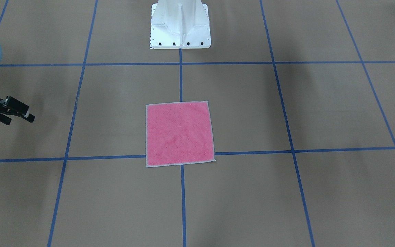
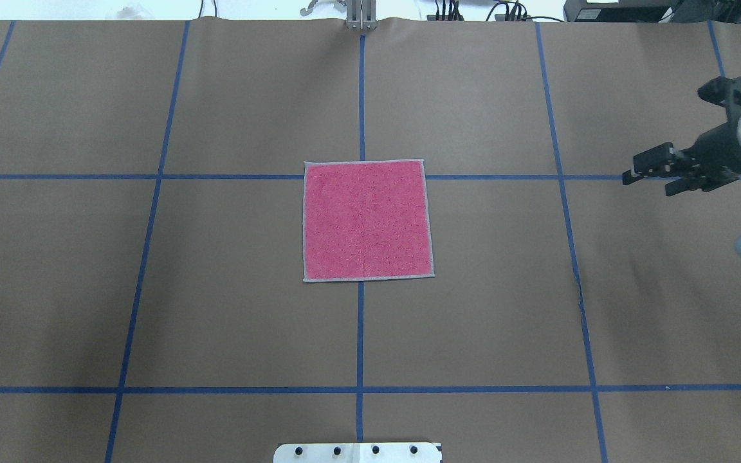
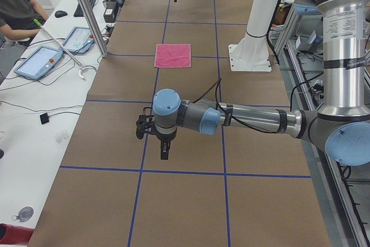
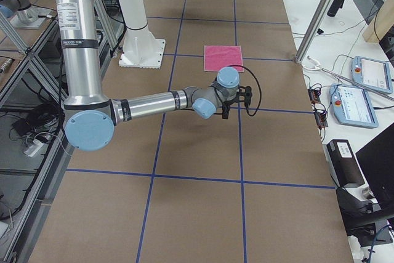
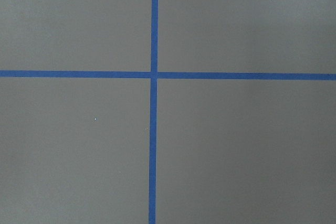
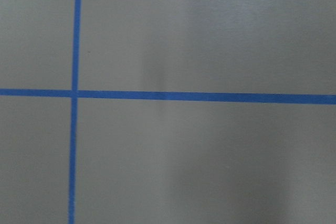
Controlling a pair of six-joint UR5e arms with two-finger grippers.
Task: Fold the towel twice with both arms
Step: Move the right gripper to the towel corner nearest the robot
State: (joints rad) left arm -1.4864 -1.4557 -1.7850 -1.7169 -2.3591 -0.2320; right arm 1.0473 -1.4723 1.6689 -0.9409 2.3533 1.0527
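Overall, the work surface is one long table [image 2: 248, 308] covered in matt brown paper and marked off by blue tape lines [image 2: 248, 390]; the overhead view counts five lines running away from the robot and two running across. One white bolted pedestal base [image 1: 180, 31] stands at the robot's edge on the centre line. One white side bench [image 3: 34, 114] runs along the far edge, carrying two flat teach pendants [image 3: 37, 62] and one black keyboard [image 3: 87, 1], with one seated person [image 3: 17, 1] beside it. One small square terry towel [image 2: 367, 218] is present: it lies flat and unfolded at the table's centre, pink face up, its pale grey stitched edge visible on all four sides, straddling the centre line and squarely in front of the pedestal base. Two silver-grey tubular arms with light blue joint caps are counted. The left arm [image 3: 254, 121] reaches out level over the table's left end, its black left gripper [image 3: 165, 153] pointing down above the paper, well apart from the towel; whether its fingers are parted or closed cannot be told. The right arm [image 4: 148, 104] reaches out likewise over the right end; its black right gripper [image 2: 650, 182] hangs above the paper with its two fingers spread and nothing between them, also well apart from the towel. Both wrist cameras show only brown paper and one tape crossing each.
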